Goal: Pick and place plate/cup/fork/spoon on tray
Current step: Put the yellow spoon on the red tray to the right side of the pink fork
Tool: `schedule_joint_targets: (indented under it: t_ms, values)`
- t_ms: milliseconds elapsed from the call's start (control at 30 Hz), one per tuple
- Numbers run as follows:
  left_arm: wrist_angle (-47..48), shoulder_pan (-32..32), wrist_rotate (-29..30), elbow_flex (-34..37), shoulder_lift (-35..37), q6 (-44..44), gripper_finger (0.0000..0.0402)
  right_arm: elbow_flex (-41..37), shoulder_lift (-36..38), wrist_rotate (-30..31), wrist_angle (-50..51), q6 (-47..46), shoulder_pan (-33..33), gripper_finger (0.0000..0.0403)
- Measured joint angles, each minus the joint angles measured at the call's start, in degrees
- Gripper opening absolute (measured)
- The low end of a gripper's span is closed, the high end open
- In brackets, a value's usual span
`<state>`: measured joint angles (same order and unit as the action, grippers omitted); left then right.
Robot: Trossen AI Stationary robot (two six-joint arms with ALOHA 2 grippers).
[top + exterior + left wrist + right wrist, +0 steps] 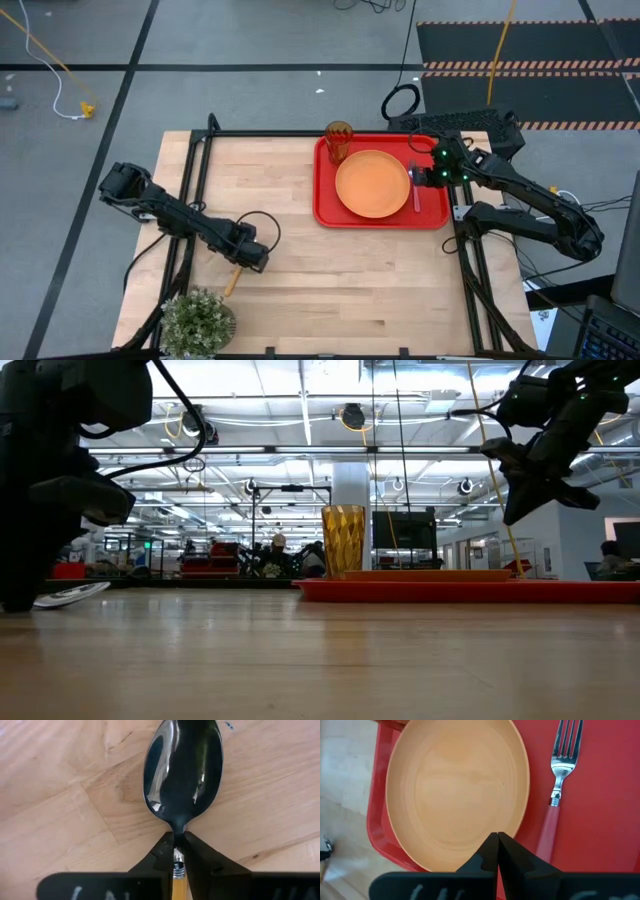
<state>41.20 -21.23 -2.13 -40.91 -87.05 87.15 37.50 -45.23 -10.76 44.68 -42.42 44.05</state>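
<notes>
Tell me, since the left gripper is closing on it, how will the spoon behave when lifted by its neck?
The spoon looks rigid metal, so it should not flex. Its polished bowl seems slick, and the left gripper pinches only the narrow neck, so it may pivot or slip. It probably feels light, with the bowl end likely to droop.

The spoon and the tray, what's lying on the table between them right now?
Nothing: in the high view, only bare wood of the table separates the spoon, clamped by the left gripper, from the tray.
</notes>
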Motion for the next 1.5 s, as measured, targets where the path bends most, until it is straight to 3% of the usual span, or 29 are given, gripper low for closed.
schedule_joint_targets:
  t_ms: [167,367,700,1200,1333,1500]
  values:
    - [-0.2,0.4,-0.2,-0.1,0.0,0.2,0.0021,0.0,0.0,-0.2,-1.4,-1.8,0.0,0.0000]
    - [-0.9,2.4,1.0,-0.9,0.7,0.1,0.0025,0.0,0.0,-4.6,-7.6,-5.0,-0.4,0.0000]
    - [-2.0,8.3,6.7,-4.6,5.3,0.0,0.0026,0.0,0.0,-13.4,-30.1,-6.5,-6.5,0.0000]
    - [-7.2,18.4,14.3,-18.4,8.6,-11.0,0.0026,0.0,-0.9,-12.6,-40.6,-8.1,-20.9,0.0002]
    - [-12.7,21.1,17.2,-22.0,8.8,-15.0,0.0026,0.0,-2.5,-7.8,-42.0,-9.1,-25.7,0.0028]
    - [-18.7,24.0,20.1,-24.4,8.7,-21.9,0.0026,0.0,-7.3,-4.2,-52.0,-9.6,-30.7,0.0089]
